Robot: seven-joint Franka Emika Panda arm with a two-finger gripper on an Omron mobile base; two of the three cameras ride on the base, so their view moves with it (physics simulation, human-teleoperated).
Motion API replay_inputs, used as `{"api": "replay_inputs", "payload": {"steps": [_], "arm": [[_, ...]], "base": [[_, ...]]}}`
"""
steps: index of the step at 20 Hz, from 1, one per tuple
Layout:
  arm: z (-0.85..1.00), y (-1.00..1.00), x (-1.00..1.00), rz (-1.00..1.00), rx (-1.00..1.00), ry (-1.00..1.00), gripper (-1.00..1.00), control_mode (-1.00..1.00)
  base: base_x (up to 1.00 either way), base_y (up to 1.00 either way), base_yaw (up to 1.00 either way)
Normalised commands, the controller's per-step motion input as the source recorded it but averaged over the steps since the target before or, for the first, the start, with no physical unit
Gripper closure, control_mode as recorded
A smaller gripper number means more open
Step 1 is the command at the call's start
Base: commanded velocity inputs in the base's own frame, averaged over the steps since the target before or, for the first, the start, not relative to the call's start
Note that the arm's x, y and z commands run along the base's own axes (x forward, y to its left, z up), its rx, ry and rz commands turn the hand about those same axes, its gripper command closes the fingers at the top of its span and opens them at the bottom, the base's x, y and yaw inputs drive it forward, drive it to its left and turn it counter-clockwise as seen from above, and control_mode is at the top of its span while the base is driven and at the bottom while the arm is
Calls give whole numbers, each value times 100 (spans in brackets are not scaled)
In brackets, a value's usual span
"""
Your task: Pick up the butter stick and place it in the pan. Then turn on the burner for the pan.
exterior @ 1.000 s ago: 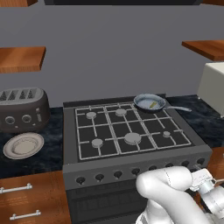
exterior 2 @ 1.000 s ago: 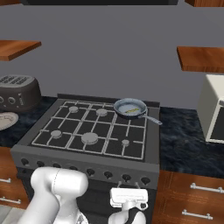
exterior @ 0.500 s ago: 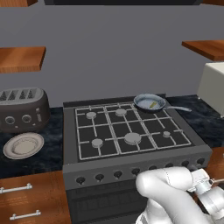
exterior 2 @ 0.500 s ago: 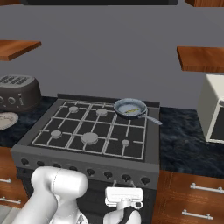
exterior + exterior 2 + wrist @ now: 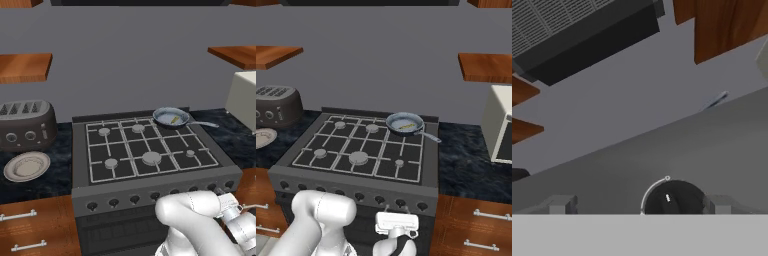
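Resting in pan (image 5: 170,118), butter stick (image 5: 174,119), plate (image 5: 26,166) bare

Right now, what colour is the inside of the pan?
Blue-grey; the pan shows best in the right base view.

I'm looking at a plain grey wall (image 5: 130,65) behind a dark gas stove (image 5: 150,150) with grey grates and a row of knobs (image 5: 358,196) along its front. Wooden shelves (image 5: 25,67) hang on the wall to either side. The dark marbled surface (image 5: 471,165) runs left and right of the stove, over wooden drawers (image 5: 476,230) with metal handles. On the left I see a dark toaster (image 5: 25,125) and a cream plate (image 5: 27,166); on the right stands a pale boxy appliance (image 5: 501,125). The light is even.
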Motion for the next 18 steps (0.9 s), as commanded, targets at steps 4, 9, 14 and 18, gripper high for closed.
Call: {"api": "replay_inputs", "payload": {"steps": [4, 9, 14, 18], "arm": [[0, -9, 6, 0, 2, 0, -100, -100], [0, -5, 5, 0, 0, 0, -100, -100], [0, 0, 12, 0, 0, 0, -100, -100], [-12, 0, 10, 0, 0, -1, -100, -100]], "base": [[0, 0, 0], [0, 0, 0], [0, 0, 0], [0, 0, 0]]}}
